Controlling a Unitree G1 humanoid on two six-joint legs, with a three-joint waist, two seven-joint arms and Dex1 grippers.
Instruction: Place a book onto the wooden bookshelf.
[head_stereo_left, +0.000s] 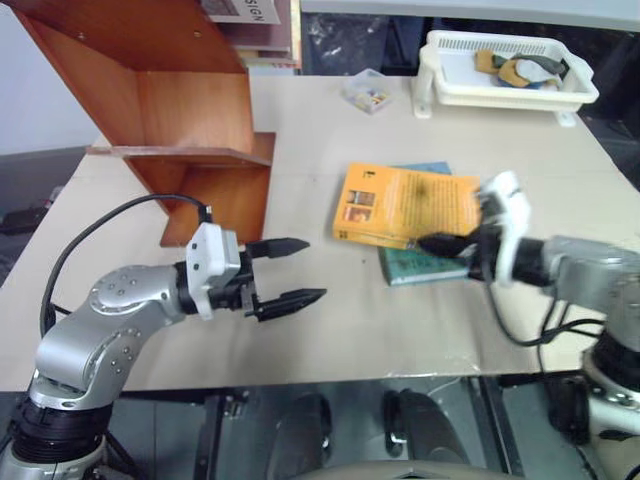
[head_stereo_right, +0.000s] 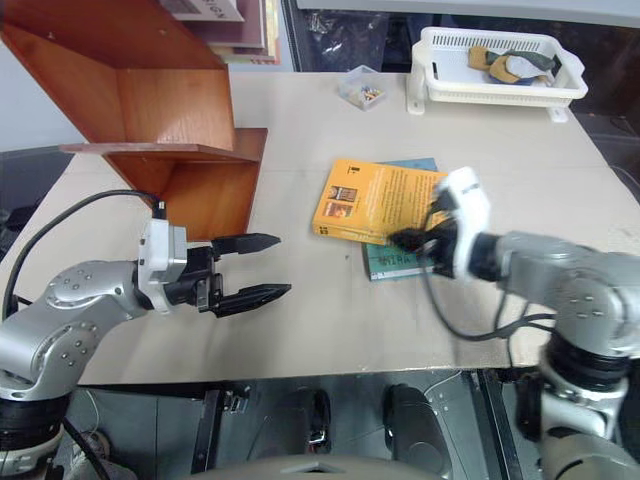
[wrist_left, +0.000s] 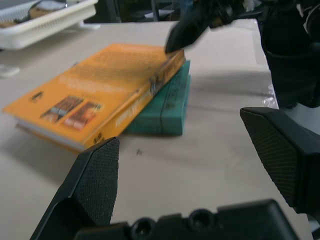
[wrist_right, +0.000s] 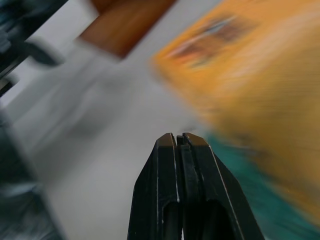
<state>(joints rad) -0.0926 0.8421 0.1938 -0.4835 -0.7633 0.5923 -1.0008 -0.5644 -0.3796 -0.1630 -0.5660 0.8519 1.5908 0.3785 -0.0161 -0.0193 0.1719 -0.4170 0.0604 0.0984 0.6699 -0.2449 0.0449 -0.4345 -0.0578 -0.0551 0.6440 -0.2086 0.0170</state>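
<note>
The orange-yellow book (head_stereo_left: 405, 205) lies flat at mid-table, resting partly on a teal-green book (head_stereo_left: 420, 266). My right gripper (head_stereo_left: 427, 243) is shut with nothing in it. Its tip is at the orange book's near edge, above the teal one, and I cannot tell whether it touches. The left wrist view has that tip (wrist_left: 175, 42) at the book's (wrist_left: 100, 85) far corner. My left gripper (head_stereo_left: 313, 268) is open and empty, hovering left of the books and pointing toward them. The wooden bookshelf (head_stereo_left: 190, 110) stands at the table's far left.
A white plastic basket (head_stereo_left: 500, 90) holding small items sits at the far right. A small clear box (head_stereo_left: 367, 90) lies beside it. Books (head_stereo_left: 255, 20) stand in the shelf's upper part. The table's front edge (head_stereo_left: 330, 380) runs just below both grippers.
</note>
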